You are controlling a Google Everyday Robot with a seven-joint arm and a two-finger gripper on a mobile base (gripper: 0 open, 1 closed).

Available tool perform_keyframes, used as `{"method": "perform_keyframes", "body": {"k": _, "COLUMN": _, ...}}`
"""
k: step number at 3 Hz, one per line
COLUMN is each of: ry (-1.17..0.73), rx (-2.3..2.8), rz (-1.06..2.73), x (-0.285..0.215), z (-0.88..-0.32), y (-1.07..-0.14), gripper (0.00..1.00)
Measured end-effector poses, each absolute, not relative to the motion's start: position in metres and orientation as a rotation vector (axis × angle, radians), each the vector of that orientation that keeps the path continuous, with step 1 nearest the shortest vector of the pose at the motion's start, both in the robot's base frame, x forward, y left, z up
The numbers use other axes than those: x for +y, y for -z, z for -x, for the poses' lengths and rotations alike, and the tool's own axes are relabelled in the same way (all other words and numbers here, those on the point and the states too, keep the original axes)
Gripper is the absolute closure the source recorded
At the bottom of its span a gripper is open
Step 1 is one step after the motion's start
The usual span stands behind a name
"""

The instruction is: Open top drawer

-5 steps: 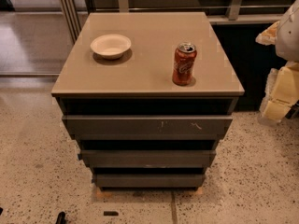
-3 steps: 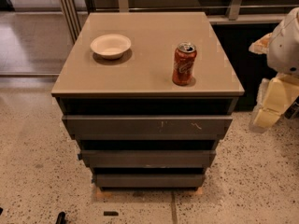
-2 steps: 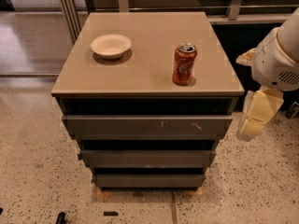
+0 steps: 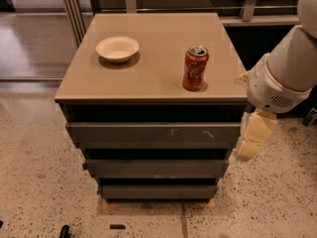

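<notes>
The top drawer (image 4: 153, 133) is the widest of three dark grey fronts, just under the tan cabinet top, with pale scratches right of centre. It sits flush with its frame. My gripper (image 4: 246, 150) hangs from the white arm at the right and points down, right beside the drawer's right end, above the height of its front.
A red soda can (image 4: 195, 68) stands on the cabinet top (image 4: 148, 53) near the front right. A white bowl (image 4: 117, 48) sits at the back left. Two narrower drawers (image 4: 153, 168) lie below. Speckled floor surrounds the cabinet; a rail runs behind it.
My arm has swung in from the right edge toward the cabinet and lower; the gripper now hangs next to the top drawer's right end. The drawers, can and bowl have not moved.
</notes>
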State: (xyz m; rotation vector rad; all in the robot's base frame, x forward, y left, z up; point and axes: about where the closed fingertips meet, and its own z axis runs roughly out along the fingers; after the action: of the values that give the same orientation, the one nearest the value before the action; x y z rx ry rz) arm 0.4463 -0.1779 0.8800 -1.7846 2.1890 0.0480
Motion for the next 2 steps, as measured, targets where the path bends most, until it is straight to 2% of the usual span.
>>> {"method": "perform_keyframes", "body": {"k": 2, "ry": -0.159, "rx": 2.131, "rz": 1.836, "x": -0.172, "z": -0.460, "y": -0.788, "gripper": 0.00}}
